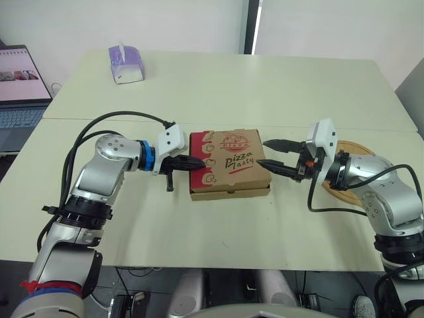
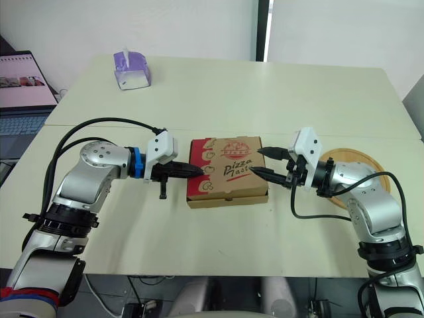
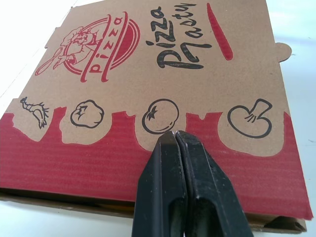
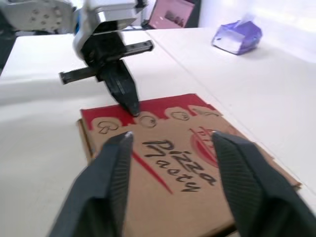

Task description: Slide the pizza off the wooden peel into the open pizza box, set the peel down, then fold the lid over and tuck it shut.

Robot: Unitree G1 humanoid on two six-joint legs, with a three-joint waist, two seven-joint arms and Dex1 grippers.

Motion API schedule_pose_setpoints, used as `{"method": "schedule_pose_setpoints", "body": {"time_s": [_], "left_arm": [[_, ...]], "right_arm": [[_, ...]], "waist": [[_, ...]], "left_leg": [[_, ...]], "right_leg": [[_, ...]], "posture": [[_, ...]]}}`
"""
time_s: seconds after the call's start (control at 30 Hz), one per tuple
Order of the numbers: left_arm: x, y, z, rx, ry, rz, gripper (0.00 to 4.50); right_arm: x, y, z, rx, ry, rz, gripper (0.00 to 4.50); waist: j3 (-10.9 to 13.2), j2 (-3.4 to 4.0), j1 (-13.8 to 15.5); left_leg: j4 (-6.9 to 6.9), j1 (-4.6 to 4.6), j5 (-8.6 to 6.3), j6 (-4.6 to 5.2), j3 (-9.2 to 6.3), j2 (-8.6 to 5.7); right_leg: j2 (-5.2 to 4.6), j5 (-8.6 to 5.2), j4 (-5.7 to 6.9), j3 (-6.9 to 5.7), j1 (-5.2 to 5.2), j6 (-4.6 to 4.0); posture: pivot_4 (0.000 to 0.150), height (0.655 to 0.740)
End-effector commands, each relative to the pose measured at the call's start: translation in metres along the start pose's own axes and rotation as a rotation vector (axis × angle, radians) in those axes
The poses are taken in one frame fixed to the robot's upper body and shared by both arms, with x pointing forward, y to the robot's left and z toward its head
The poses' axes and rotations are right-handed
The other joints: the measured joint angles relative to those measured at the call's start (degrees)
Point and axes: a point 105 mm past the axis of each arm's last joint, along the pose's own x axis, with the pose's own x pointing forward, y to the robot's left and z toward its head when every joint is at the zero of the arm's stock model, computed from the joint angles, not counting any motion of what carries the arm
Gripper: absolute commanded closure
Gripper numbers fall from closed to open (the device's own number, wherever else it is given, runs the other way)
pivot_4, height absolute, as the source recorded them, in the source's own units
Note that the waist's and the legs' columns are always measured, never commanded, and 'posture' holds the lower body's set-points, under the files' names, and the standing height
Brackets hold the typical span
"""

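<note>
- The box (image 1: 230,163) stands in the middle of the table (image 1: 265,86), between the two grippers.
- Its lid (image 3: 148,74) is folded down flat, with the print facing up.
- The left gripper (image 1: 199,162) has its fingers pressed together, holding nothing. Its tip rests on the red band at the left edge of the lid.
- The right gripper (image 1: 263,152) is spread wide and holds nothing. Its fingertips are at the right edge of the box, in the air above the lid.
- The peel (image 2: 354,159) lies on the table right of the box, partly under the right arm.
- A tissue box (image 1: 125,64) is far left, and a laptop (image 1: 20,86) is at the left edge.
</note>
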Motion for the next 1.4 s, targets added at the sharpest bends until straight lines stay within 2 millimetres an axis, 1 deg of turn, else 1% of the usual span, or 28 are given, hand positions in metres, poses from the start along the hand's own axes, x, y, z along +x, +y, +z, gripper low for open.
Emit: {"method": "schedule_pose_setpoints", "body": {"time_s": [0.03,0.1,0.17,0.3,0.37,0.5,0.57,0.73,0.83,0.87,0.93,1.0,1.03,1.1,1.17,1.2,1.23,1.3,1.33,1.37,1.4], "left_arm": [[0.003,-0.006,-0.004,0.014,0.022,-0.027,4.50],[0.004,-0.006,-0.004,0.016,0.025,-0.027,4.50],[0.004,-0.005,-0.003,0.015,0.024,-0.026,4.50],[0.007,-0.010,-0.007,0.006,0.038,-0.041,4.50],[0.008,-0.010,-0.009,0.007,0.050,-0.041,4.50],[0.011,-0.010,-0.015,0.022,0.073,-0.039,4.50],[0.012,-0.010,-0.016,0.022,0.071,-0.040,4.50],[0.013,-0.010,-0.016,0.009,0.061,-0.034,4.50],[0.011,-0.009,-0.005,-0.001,-0.010,-0.027,4.50],[0.009,-0.008,0.001,-0.008,-0.050,-0.025,4.50],[0.003,-0.004,0.017,-0.034,-0.139,0.007,4.50],[-0.007,0.001,0.033,-0.064,-0.232,0.048,4.50],[-0.014,0.004,0.041,-0.075,-0.278,0.078,4.32],[-0.028,0.008,0.048,-0.092,-0.327,0.132,3.91],[-0.039,0.009,0.048,-0.101,-0.339,0.178,3.27],[-0.044,0.012,0.044,-0.111,-0.335,0.221,2.97],[-0.050,0.014,0.037,-0.118,-0.315,0.268,2.65],[-0.060,0.020,0.016,-0.136,-0.254,0.378,2.00],[-0.064,0.021,0.007,-0.146,-0.234,0.421,1.68],[-0.066,0.021,0.003,-0.152,-0.225,0.446,1.34],[-0.068,0.024,-0.006,-0.162,-0.203,0.499,1.06]], "right_arm": [[-0.003,-0.002,-0.008,-0.012,0.031,-0.021,3.42],[-0.003,-0.004,-0.017,-0.012,0.055,-0.035,4.11],[-0.003,-0.003,-0.026,-0.017,0.088,-0.030,4.47],[0.000,0.008,-0.046,-0.030,0.170,0.016,4.47],[0.000,0.010,-0.053,-0.046,0.198,0.029,4.47],[0.001,0.011,-0.065,-0.041,0.240,0.030,4.47],[0.002,0.009,-0.066,-0.037,0.239,0.021,4.47],[0.002,0.005,-0.064,-0.030,0.226,0.008,4.47],[0.002,0.004,-0.053,-0.026,0.178,0.007,4.47],[0.002,0.003,-0.047,-0.032,0.151,0.004,4.47],[0.002,-0.002,-0.026,-0.035,0.081,-0.021,4.47],[-0.002,-0.011,-0.007,-0.073,0.035,-0.053,4.47],[-0.006,-0.017,0.001,-0.102,0.025,-0.077,4.29],[-0.017,-0.027,0.006,-0.178,0.056,-0.109,3.84],[-0.026,-0.033,0.006,-0.226,0.089,-0.120,3.15],[-0.031,-0.037,0.006,-0.228,0.101,-0.140,2.81],[-0.037,-0.042,0.004,-0.228,0.119,-0.160,2.45],[-0.046,-0.052,-0.008,-0.239,0.175,-0.205,1.78],[-0.048,-0.055,-0.015,-0.237,0.197,-0.217,1.40],[-0.050,-0.057,-0.019,-0.235,0.209,-0.224,1.04],[-0.050,-0.061,-0.028,-0.237,0.242,-0.241,0.73]], "waist": [[0.0,0.00,0.0],[0.0,0.00,0.0],[0.0,0.00,0.0],[0.0,0.01,0.0],[0.0,0.00,0.0],[0.0,0.01,0.0],[0.0,0.01,0.0],[0.0,0.01,0.0],[0.0,0.00,0.0],[0.0,0.00,0.0],[0.0,0.00,0.0],[0.0,0.00,0.0],[0.0,0.00,0.0],[0.0,0.01,0.0],[0.0,0.00,0.0],[0.0,0.01,-0.1],[0.0,0.01,-0.1],[0.0,0.01,-0.1],[0.0,0.01,-0.1],[0.0,0.01,-0.1],[0.0,0.01,0.0]], "left_leg": [[0.00,0.00,-0.01,0.01,0.03,0.00],[0.00,0.00,-0.01,0.02,0.04,-0.01],[0.01,0.01,-0.01,0.02,0.05,-0.01],[0.00,0.01,-0.01,0.02,0.03,0.00],[0.00,0.01,-0.01,0.02,0.05,0.00],[0.01,0.03,-0.01,0.02,0.05,-0.01],[0.01,0.05,-0.01,0.02,0.05,-0.01],[0.02,0.07,-0.01,0.02,0.04,-0.01],[0.03,0.07,-0.01,0.02,0.04,-0.01],[0.03,0.07,-0.01,0.02,0.04,-0.01],[0.03,0.04,-0.01,0.02,0.03,-0.01],[0.04,0.00,-0.01,0.02,0.03,0.00],[0.05,-0.04,-0.01,0.02,0.03,0.00],[0.05,-0.04,-0.01,0.02,0.01,0.01],[0.02,-0.03,-0.01,0.01,-0.01,0.02],[0.00,-0.03,-0.01,0.01,-0.01,0.01],[-0.02,-0.01,-0.01,0.00,0.01,0.01],[-0.02,0.00,0.01,-0.02,0.04,0.01],[-0.02,0.03,0.01,-0.02,0.05,0.01],[-0.02,0.03,0.00,-0.02,0.06,0.01],[-0.02,0.03,0.00,-0.02,0.05,0.02]], "right_leg": [[0.00,0.00,0.00,0.02,0.00,0.00],[0.00,0.00,0.01,0.02,0.00,0.00],[0.00,0.00,0.03,0.03,0.00,0.00],[0.00,0.00,0.02,0.01,0.00,0.00],[0.00,0.00,0.02,0.02,0.00,0.00],[0.00,0.00,0.03,0.03,0.00,0.00],[0.00,0.00,0.03,0.02,0.03,0.00],[0.00,0.00,0.03,0.02,0.06,0.00],[0.00,0.00,0.03,0.02,0.06,0.00],[0.00,0.00,0.03,0.02,0.06,0.01],[0.00,0.00,0.04,0.01,0.04,0.01],[-0.01,0.00,0.04,0.02,0.00,0.01],[-0.01,0.01,0.05,0.02,-0.04,0.01],[-0.01,0.00,0.05,0.01,-0.05,0.01],[-0.01,0.00,0.00,-0.01,-0.03,0.01],[-0.01,0.00,-0.02,-0.02,-0.03,0.01],[-0.01,0.00,-0.03,0.00,-0.03,0.01],[-0.01,0.00,-0.02,0.03,-0.03,0.01],[-0.01,0.00,-0.01,0.05,-0.02,0.01],[-0.02,0.00,-0.01,0.05,-0.02,0.01],[-0.02,0.00,0.00,0.04,-0.02,0.01]], "posture": [[0.150,0.7400],[0.150,0.7400],[0.150,0.7400],[0.150,0.7400],[0.150,0.7400],[0.150,0.7400],[0.150,0.7400],[0.150,0.7400],[0.150,0.7400],[0.150,0.7400],[0.150,0.7400],[0.150,0.7400],[0.150,0.7400],[0.150,0.7400],[0.150,0.7400],[0.150,0.7400],[0.150,0.7400],[0.150,0.7400],[0.150,0.7400],[0.150,0.7400],[0.150,0.7400]]}}
